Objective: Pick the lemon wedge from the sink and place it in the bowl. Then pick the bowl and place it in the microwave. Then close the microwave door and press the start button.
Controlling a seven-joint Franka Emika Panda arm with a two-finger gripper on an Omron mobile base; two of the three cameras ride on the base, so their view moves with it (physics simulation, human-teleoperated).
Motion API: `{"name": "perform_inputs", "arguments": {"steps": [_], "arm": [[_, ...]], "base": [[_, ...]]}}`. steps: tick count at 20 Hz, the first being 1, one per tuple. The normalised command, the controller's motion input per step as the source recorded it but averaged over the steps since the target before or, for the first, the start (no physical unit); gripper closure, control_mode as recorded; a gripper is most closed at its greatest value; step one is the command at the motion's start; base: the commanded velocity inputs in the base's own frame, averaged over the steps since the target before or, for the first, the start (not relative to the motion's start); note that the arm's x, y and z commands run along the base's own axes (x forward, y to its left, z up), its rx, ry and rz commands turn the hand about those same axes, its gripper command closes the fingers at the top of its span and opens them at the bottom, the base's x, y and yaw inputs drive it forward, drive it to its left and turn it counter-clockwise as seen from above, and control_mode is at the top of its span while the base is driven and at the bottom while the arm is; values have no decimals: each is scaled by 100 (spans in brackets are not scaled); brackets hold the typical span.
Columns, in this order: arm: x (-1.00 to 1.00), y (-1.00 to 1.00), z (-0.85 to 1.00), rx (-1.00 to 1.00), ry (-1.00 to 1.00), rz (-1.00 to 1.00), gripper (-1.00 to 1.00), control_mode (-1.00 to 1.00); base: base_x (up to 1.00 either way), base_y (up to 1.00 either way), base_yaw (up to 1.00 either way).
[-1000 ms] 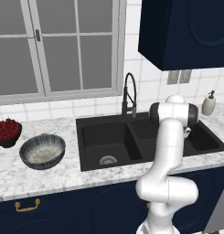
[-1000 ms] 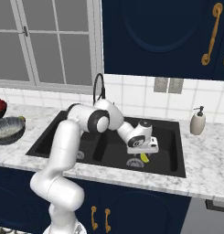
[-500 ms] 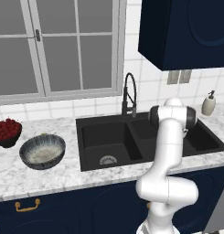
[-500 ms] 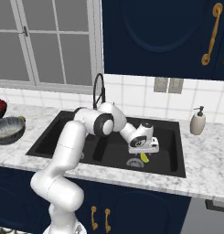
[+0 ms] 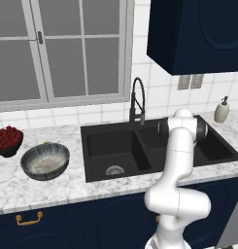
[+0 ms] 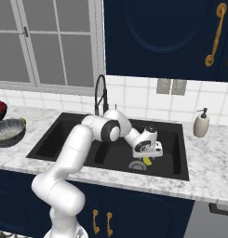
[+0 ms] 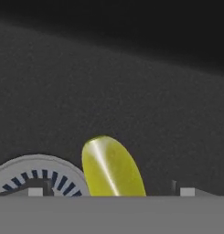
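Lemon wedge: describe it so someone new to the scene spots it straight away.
Start at the black double sink under the window and take the basin nearer the soap bottle. On its floor, beside the round steel drain and just below the hand, lies the lemon wedge. It is the one small bright yellow thing against the black.

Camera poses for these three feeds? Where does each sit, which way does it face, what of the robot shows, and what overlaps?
Left base view: behind the arm on its left, looking forward and down at the sink, bowl and window; the white arm rises at lower right.
Right base view: behind the arm on its right, facing the same counter; the arm reaches from lower left, with the open pincer low over the lemon wedge.
Hand view: on the hand, looking along the pincer at the wedge beside a drain.
Shared: both base views show sink, faucet, bowl.
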Motion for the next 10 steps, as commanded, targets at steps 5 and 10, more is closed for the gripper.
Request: {"name": "perform_inputs", "arguments": {"steps": [5,10], "arm": [[10,0,-41,0,0,2,100,-100],[-8,0,-31,0,0,5,100,-100]], "base": [[0,0,0],[0,0,0]]}}
